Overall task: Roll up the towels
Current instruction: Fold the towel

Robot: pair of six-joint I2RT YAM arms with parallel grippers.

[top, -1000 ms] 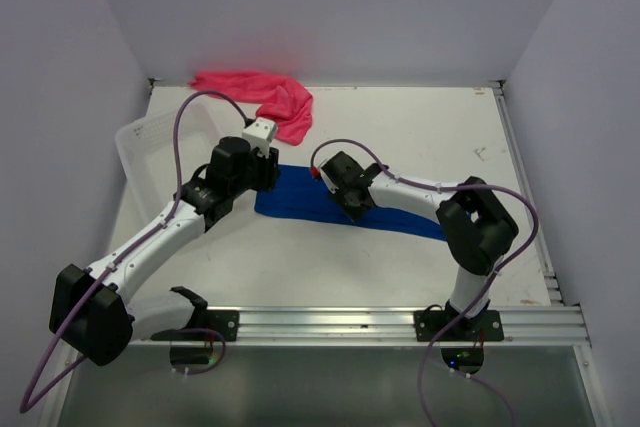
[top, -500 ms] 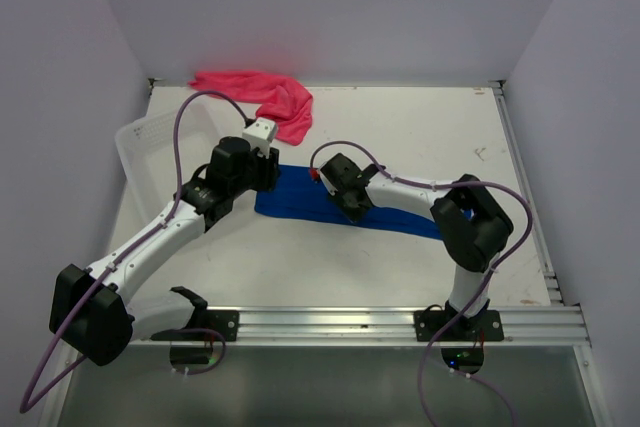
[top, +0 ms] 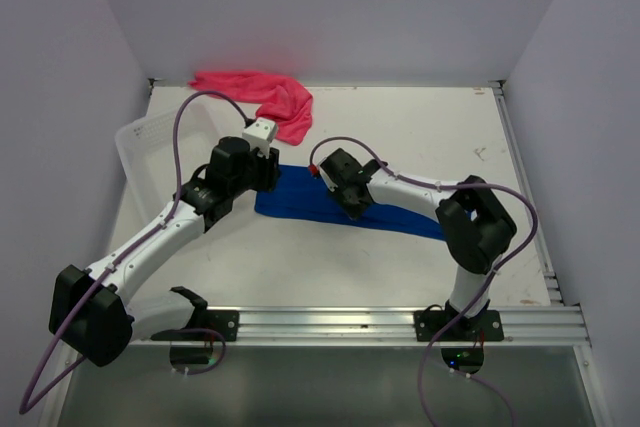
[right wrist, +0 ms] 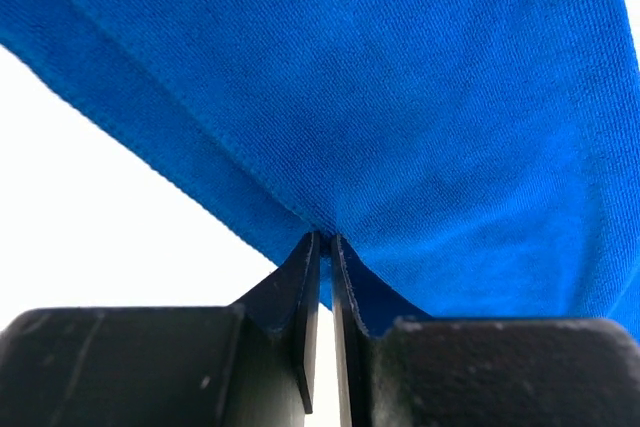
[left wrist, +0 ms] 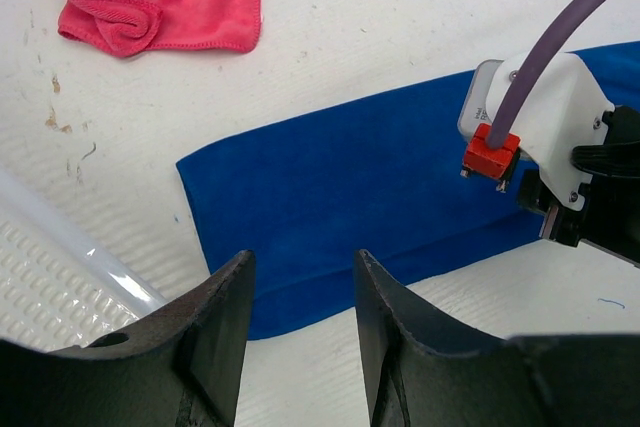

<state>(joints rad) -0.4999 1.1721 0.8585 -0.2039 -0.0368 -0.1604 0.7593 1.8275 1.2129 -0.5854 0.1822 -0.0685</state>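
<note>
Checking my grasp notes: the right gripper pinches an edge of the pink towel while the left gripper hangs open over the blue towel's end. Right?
No: the right gripper pinches an edge of the blue towel, not the pink towel; the right wrist view shows it. The left gripper does hang open over that towel's end.

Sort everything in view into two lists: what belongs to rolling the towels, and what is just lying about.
Belongs to the job:
- blue towel, spread flat
- pink-red towel, crumpled at the far edge
- right claw, pinched on the blue towel's edge
- left claw, open over the blue towel's left end

Just lying about:
- white slotted basket, at the far left
</note>
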